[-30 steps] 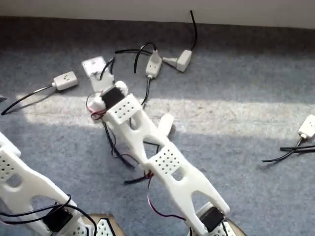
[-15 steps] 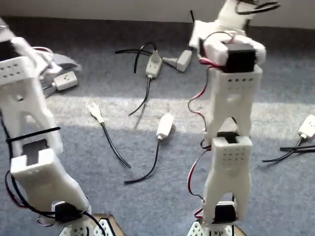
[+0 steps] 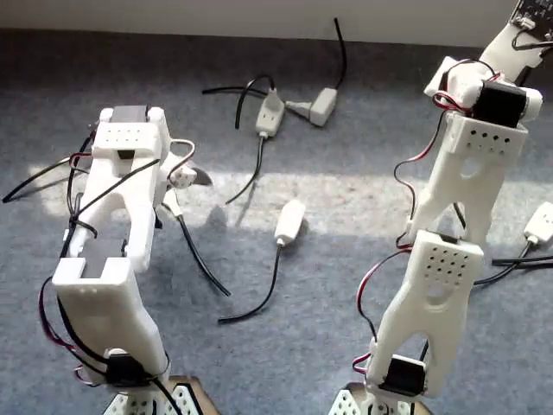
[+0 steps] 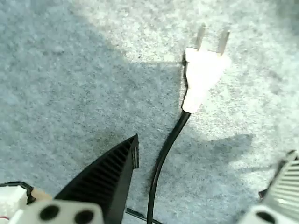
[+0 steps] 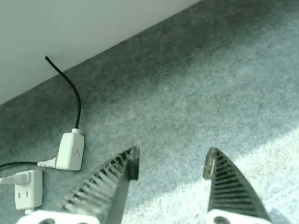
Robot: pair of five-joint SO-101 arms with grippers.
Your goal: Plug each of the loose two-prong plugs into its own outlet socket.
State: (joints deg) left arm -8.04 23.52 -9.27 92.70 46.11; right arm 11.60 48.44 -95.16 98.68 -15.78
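Grey carpet (image 3: pixel 259 372), crossed by a band of sunlight and ending at a pale wall (image 5: pixel 70 28), is the work surface. Over it the left gripper (image 4: pixel 213 150) hangs low above a loose plug (image 4: pixel 204 70), its fingers spread wide with nothing in them. The plug lies flat just ahead of the tips, prongs pointing away, and its cord (image 4: pixel 163 163) runs back between the jaws. That line-up suits closing on the plug body behind the prongs. The right gripper (image 5: pixel 171 161) is raised near the wall over bare carpet, its fingers also apart and empty, apparently held out of the other arm's way. Beyond it the far socket (image 5: pixel 70 150) seems to have a plug seated in its side, though the angle leaves that unsure, and the slotted socket (image 5: pixel 23 189) beside it shows two free slots. Nearer the loose plug, the mid socket (image 3: pixel 289 222) lies on its own lead and looks the handiest target. An edge socket (image 3: pixel 540 223) sits well apart beside the right arm.
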